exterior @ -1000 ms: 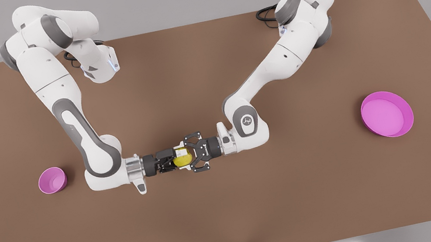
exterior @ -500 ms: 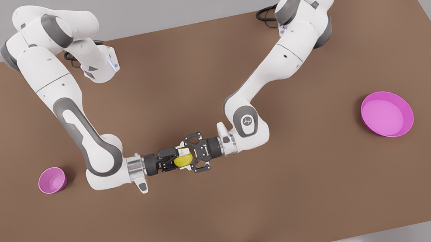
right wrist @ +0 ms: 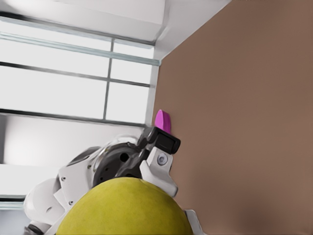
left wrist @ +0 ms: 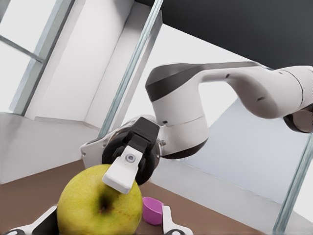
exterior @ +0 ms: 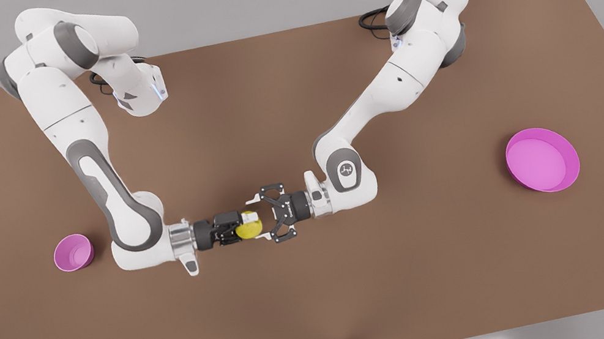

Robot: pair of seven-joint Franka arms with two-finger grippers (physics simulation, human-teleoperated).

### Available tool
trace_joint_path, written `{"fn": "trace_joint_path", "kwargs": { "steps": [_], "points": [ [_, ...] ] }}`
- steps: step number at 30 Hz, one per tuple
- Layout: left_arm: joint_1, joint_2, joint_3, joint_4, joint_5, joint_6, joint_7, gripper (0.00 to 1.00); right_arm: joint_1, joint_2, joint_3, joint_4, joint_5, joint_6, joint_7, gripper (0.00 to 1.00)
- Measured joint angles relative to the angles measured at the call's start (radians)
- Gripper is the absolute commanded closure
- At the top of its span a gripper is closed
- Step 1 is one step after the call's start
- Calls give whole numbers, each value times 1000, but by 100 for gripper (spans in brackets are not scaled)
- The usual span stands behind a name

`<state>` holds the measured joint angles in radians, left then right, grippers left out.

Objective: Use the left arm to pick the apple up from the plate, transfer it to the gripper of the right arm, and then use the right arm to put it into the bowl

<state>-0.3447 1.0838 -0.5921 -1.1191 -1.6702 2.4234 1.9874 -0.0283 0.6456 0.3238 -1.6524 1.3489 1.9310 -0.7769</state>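
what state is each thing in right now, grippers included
apple: held above the table, clamped in the right gripper
right gripper: shut on the apple
left gripper: open, fingers spread at the apple's far side
plate: upright on the table, empty
bowl: upright on the table, empty

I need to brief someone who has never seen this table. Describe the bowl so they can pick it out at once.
Start from the brown table and go to the front view's left. There, beside the elbow of the arm with the silver wrist ring, whose right gripper holds the apple, stands the bowl. It is small, deep and pink-violet, unlike the wide, shallow magenta plate far across at the front view's right.
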Motion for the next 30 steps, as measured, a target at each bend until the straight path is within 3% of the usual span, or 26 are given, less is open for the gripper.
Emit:
{"fn": "trace_joint_path", "kwargs": {
  "steps": [3, 5, 8, 10, 13, 17, 18, 19, 21, 23, 25, 30],
  "points": [
    [42, -40, -2, -101, 10, -1, 6, 1, -30, 0, -1, 2, -27, -17, 0, 21],
    [131, -152, -4, -280, 28, -6, 8, 1, -60, 1, -1, 11, -57, -28, 0, 21],
    [389, -334, -4, -515, 318, -83, -42, 1, -119, 0, -6, 30, -126, -62, 1, 21],
    [526, -385, -1, -422, 684, -227, -126, 0, -190, -3, -6, 39, -194, -107, 2, 21],
    [614, -467, 0, -244, 1199, -489, -285, 0, -282, -10, 0, 44, -284, -176, 1, 21],
    [679, -649, -1, -167, 1632, -809, -565, 1, -367, -17, 1, 46, -365, -250, -3, 21],
    [683, -675, -1, -150, 1696, -863, -640, 1, -386, -17, -2, 47, -376, -265, -5, 20],
    [637, -721, 72, -141, 1738, -900, -714, 1, -403, -15, -5, 57, -385, -278, -8, 21],
    [393, -872, 432, -244, 1718, -922, -848, 1, -440, -11, -10, 81, -414, -306, -14, 20],
    [269, -973, 589, -366, 1699, -903, -968, 0, -483, -9, -11, 88, -444, -334, -24, 20],
    [248, -1008, 631, -395, 1688, -888, -1075, 0, -526, -8, -11, 105, -479, -366, -34, 20],
    [252, -860, 644, -225, 1681, -917, -1299, 0, -595, -8, -11, 121, -581, -439, -70, 20]
  ]
}}
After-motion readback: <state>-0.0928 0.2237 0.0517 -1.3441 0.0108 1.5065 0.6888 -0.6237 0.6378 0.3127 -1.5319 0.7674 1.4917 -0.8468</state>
